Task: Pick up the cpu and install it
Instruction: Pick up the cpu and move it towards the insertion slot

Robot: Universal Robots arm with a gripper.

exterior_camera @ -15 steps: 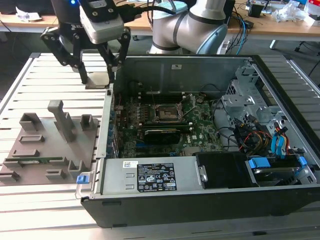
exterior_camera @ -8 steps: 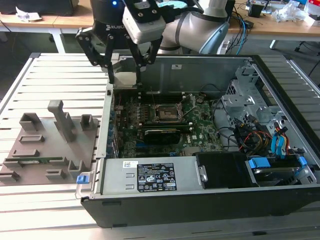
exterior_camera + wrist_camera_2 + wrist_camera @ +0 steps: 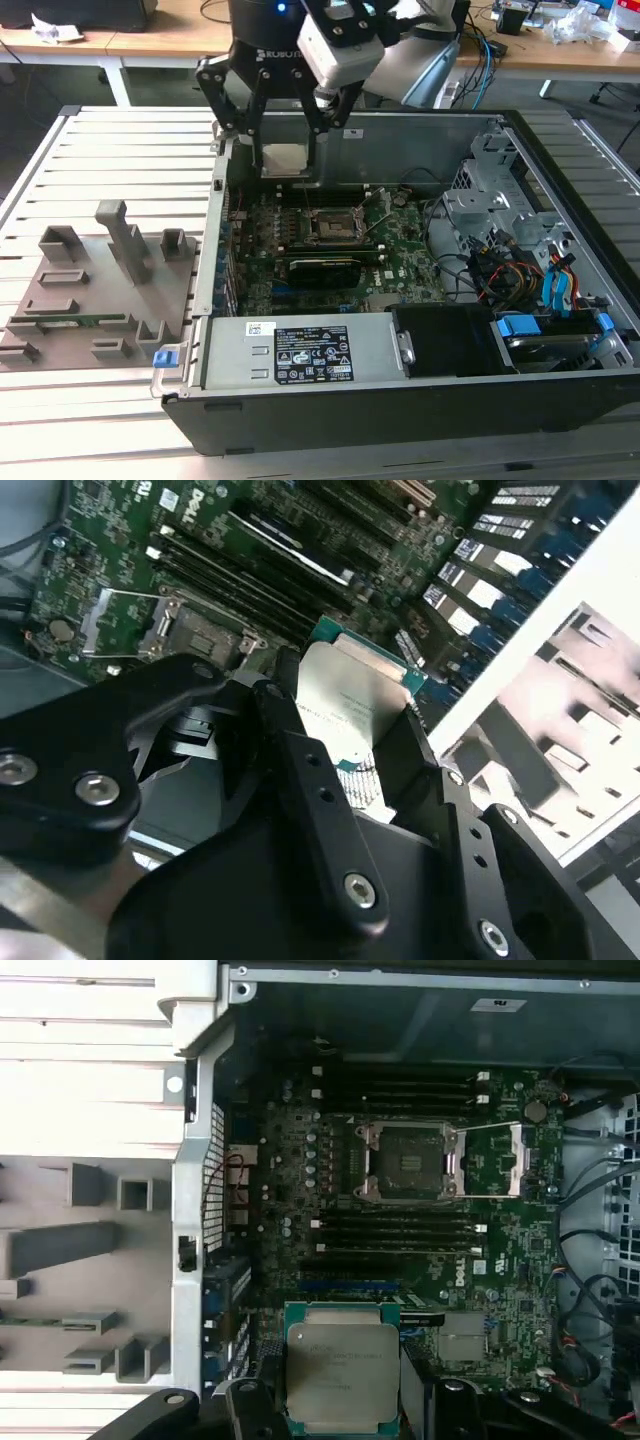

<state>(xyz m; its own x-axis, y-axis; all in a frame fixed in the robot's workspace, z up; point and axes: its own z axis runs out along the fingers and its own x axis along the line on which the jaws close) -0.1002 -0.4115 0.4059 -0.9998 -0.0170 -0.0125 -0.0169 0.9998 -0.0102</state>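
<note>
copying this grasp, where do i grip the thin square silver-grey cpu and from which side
Pinch the thin square silver-grey cpu by two opposite edges, from above its metal top, as the black claw does now; being flat and thin, likely only its edges offer purchase.

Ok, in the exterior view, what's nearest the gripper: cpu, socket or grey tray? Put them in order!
1. The cpu, held in the gripper.
2. The socket, inside the case.
3. The grey tray, outside, on the exterior view's left.
</note>
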